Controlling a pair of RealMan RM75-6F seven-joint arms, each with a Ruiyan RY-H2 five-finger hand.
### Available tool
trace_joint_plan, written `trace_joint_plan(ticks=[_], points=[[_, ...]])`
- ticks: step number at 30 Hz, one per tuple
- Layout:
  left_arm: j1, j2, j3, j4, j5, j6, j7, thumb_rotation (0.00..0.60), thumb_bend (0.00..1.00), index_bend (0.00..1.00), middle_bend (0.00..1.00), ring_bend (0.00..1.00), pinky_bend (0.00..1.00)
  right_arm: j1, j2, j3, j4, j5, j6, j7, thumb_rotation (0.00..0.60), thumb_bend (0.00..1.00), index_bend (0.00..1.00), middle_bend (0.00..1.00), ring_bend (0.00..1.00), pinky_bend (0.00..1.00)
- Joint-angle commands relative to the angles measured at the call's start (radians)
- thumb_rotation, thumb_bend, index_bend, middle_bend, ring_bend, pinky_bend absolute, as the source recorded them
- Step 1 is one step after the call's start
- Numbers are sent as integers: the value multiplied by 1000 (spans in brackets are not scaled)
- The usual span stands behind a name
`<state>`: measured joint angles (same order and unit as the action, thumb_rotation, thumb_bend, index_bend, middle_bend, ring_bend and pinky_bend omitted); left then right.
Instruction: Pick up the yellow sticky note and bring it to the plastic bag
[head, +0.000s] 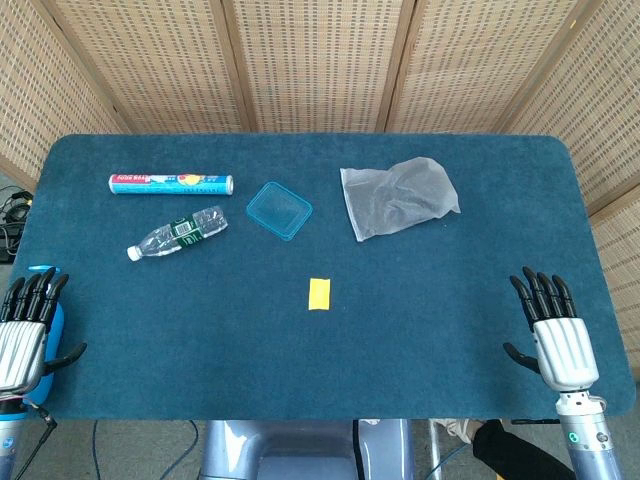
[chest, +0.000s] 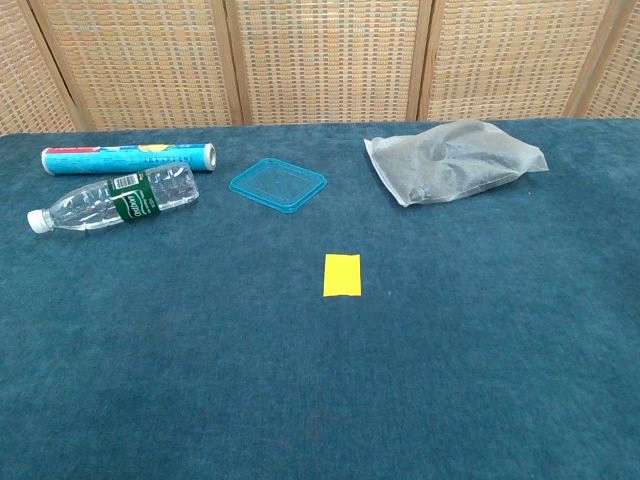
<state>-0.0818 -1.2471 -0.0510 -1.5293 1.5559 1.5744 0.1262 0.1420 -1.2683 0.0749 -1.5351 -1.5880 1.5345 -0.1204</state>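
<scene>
A small yellow sticky note (head: 319, 294) (chest: 341, 275) lies flat near the middle of the blue table. The crumpled clear plastic bag (head: 398, 197) (chest: 455, 160) rests farther back and to the right of it. My left hand (head: 25, 328) hovers at the table's front left corner, fingers spread and holding nothing. Over the front right corner, my right hand (head: 553, 331) is likewise spread and holds nothing. Both hands are far from the note. Neither hand shows in the chest view.
A blue square lid (head: 279, 210) (chest: 278, 184) lies behind the note. A plastic water bottle (head: 179, 233) (chest: 112, 200) and a rolled tube (head: 171, 183) (chest: 128, 157) lie at the back left. Woven screens (head: 320, 60) stand behind the table.
</scene>
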Motion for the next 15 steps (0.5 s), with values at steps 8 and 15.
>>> trace_joint_plan(ticks=[8,15], points=[[1,6,-9,-4,-10,4,-10,600,153,0,0,0,0,5,-2,-4,-2,7,-21,-19,600,148,0,0,0,0],[0,7,-9,-5,-9,2,-9,600,153,0,0,0,0,7,0,-6,-10,7,-26,-14,600,147,0,0,0,0]])
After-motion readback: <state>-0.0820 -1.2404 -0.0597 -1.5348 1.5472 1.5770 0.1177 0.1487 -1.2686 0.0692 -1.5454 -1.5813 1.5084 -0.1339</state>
